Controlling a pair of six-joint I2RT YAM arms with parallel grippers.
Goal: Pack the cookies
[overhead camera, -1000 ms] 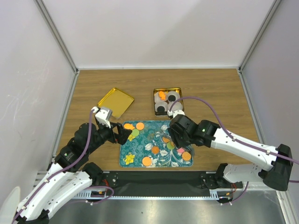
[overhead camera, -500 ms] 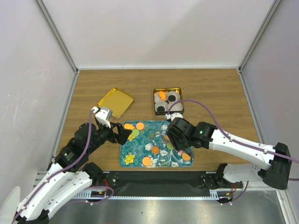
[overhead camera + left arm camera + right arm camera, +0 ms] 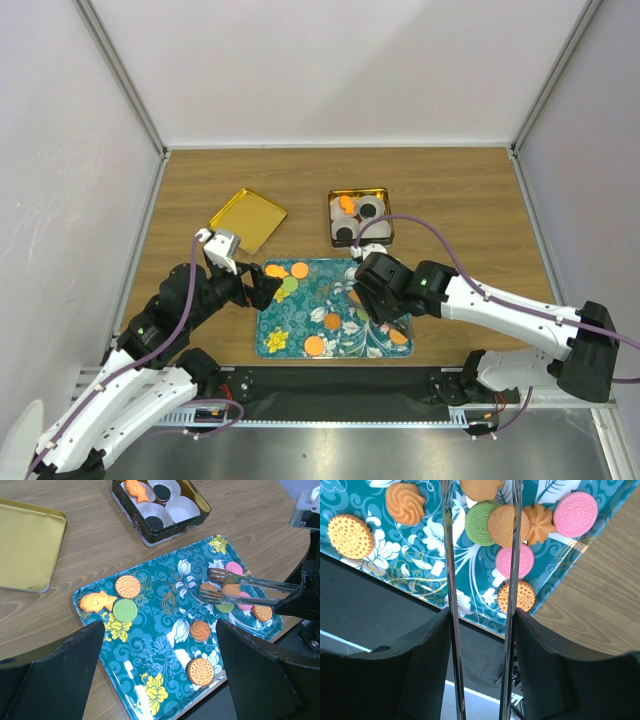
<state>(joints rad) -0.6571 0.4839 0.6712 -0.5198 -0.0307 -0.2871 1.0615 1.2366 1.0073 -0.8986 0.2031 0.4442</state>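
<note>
Several cookies lie on the teal flowered tray (image 3: 290, 335): a green one (image 3: 125, 610), an orange fish shape (image 3: 97, 601), an orange swirl (image 3: 200, 630), pink ones (image 3: 576, 514). My right gripper (image 3: 482, 625) is shut on metal tongs (image 3: 245, 584), pressing their two arms (image 3: 447, 580). The tongs reach over the tray's right cluster, and their tips straddle an orange cookie (image 3: 209, 586). My left gripper (image 3: 160, 625) hangs open above the tray's left half with nothing between its fingers.
A dark square tin (image 3: 331, 215) behind the tray holds white paper cups (image 3: 182, 505) with black cookies (image 3: 161, 491) and an orange one (image 3: 136, 489). Its gold lid (image 3: 247, 218) lies on the wood at the back left. The tray's near edge lies just short of the table front.
My right arm has shifted a little to the left and nearer with the tongs, over the tray's right side. The left arm has stayed still.
</note>
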